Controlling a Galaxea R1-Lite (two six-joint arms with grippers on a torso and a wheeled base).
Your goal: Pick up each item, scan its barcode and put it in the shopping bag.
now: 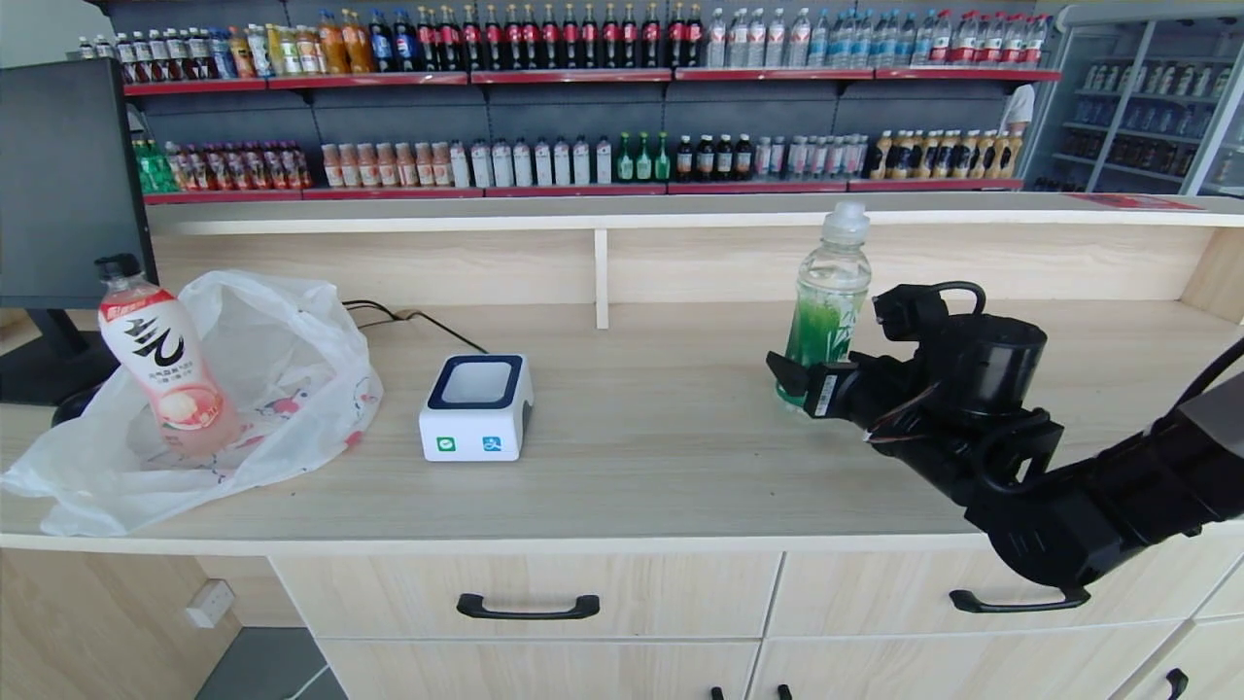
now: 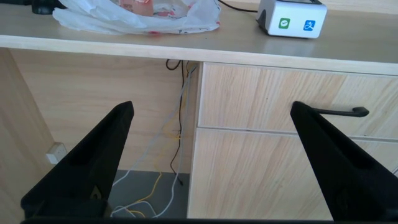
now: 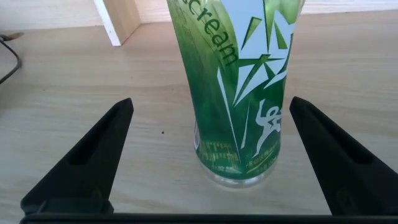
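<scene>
The right gripper point(image 3: 211, 106) has its fingers point(image 3: 93, 162) spread wide, one on either side of the green bottle point(image 3: 233, 93). The bottle stands upright on the counter point(image 1: 661, 457) between them, with a gap on each side. Farther from these fingers, toward the robot's left, sits the white scanner point(image 1: 476, 406). Beyond that lies the shopping bag point(image 1: 292, 369) with a pink bottle point(image 1: 165, 360) upright in it. The left gripper point(image 2: 211, 109) also has its fingers parted, low before the drawer fronts point(image 2: 267, 99), and the scanner and bag are above them on the countertop.
</scene>
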